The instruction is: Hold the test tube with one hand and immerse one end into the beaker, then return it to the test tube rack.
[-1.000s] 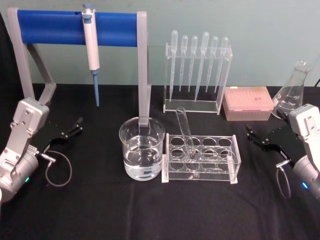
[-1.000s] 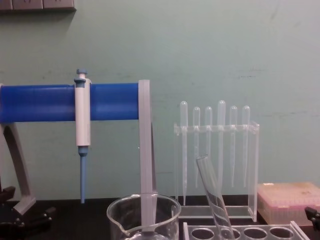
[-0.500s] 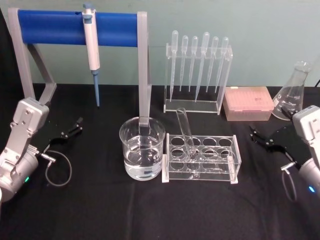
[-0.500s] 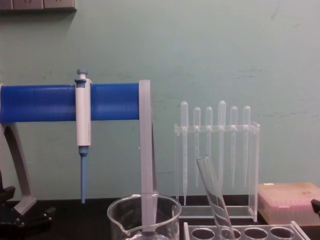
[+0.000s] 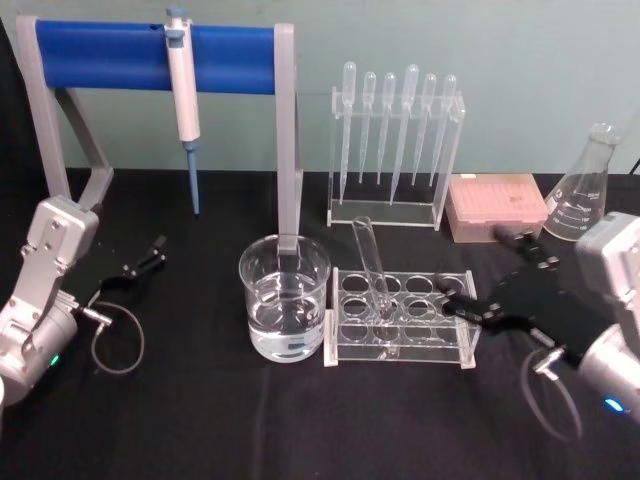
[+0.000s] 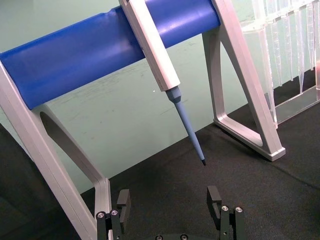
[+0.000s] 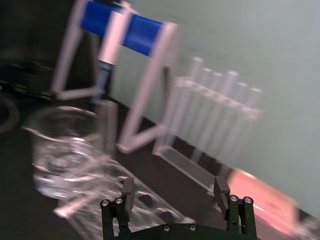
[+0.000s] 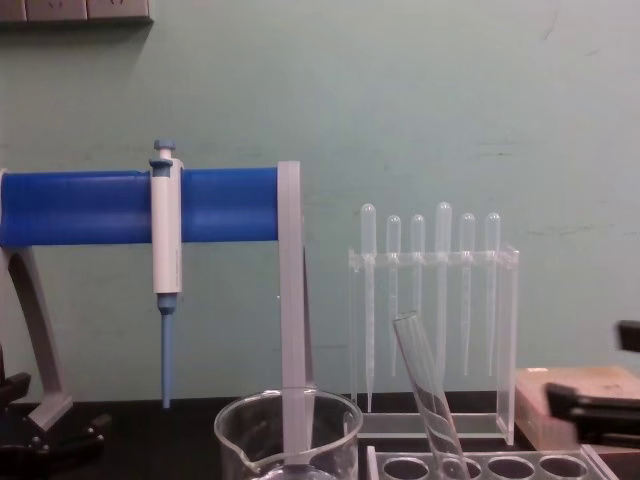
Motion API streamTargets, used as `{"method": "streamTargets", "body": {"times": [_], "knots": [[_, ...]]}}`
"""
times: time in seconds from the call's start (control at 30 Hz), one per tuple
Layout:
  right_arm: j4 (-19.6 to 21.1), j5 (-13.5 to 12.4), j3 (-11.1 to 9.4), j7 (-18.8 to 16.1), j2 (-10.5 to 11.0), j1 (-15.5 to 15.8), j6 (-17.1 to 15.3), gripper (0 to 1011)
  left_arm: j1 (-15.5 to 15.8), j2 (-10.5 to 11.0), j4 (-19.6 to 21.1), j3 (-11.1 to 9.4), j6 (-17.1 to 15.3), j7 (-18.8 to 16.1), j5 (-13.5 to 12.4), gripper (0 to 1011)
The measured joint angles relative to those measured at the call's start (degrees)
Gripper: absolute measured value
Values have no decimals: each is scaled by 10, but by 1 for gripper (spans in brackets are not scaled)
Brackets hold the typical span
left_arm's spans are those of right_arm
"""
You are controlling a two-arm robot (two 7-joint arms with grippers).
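The test tube [image 5: 371, 262] is a clear glass tube leaning in a clear rack [image 5: 462, 340], open rim up; it also shows in the chest view [image 8: 427, 392]. Left of the rack stands the beaker [image 5: 284, 297], wide and clear, with liquid in it. My right gripper [image 5: 489, 272] is open just right of the rack, one finger near the rack's right end, apart from the tube. In the right wrist view its fingers [image 7: 174, 190] spread above the blurred rack, with the beaker [image 7: 59, 149] beyond. My left gripper [image 5: 141, 263] rests open at the far left, empty.
A blue-barred stand [image 5: 155, 57] holds a white-and-blue pipettor [image 5: 182, 90] behind the beaker. A clear holder with several plastic pipettes [image 5: 395, 140], a pink tip box [image 5: 495, 205] and a glass flask [image 5: 585, 190] stand at the back right. The table is black cloth.
My right gripper has swung left from the table's right edge to the rack's right end, still open. The left arm, tube and beaker have not moved.
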State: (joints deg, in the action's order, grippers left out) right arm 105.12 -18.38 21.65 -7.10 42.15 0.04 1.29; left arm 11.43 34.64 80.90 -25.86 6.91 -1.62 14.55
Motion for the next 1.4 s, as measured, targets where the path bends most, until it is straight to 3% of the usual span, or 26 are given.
{"method": "streamTargets", "body": {"times": [0.27, 0.57, 0.77, 1.17, 1.4], "knots": [[-23, -32, 37, -107, -34, -64, -48, 1003, 0, 0, 0, 0, 0, 0, 0, 1000], [-82, -31, 67, -163, -83, -134, -92, 1003, 0, 0, 0, 0, 0, 0, 0, 1000], [-107, -22, 75, -183, -106, -159, -106, 995, 0, 0, 0, 0, 0, 0, 0, 1000], [-125, -3, 77, -194, -128, -176, -126, 715, 0, 0, 0, 0, 0, 0, 0, 1000], [-114, 1, 68, -194, -130, -169, -128, 448, 0, 0, 0, 0, 0, 0, 0, 1000]]}}
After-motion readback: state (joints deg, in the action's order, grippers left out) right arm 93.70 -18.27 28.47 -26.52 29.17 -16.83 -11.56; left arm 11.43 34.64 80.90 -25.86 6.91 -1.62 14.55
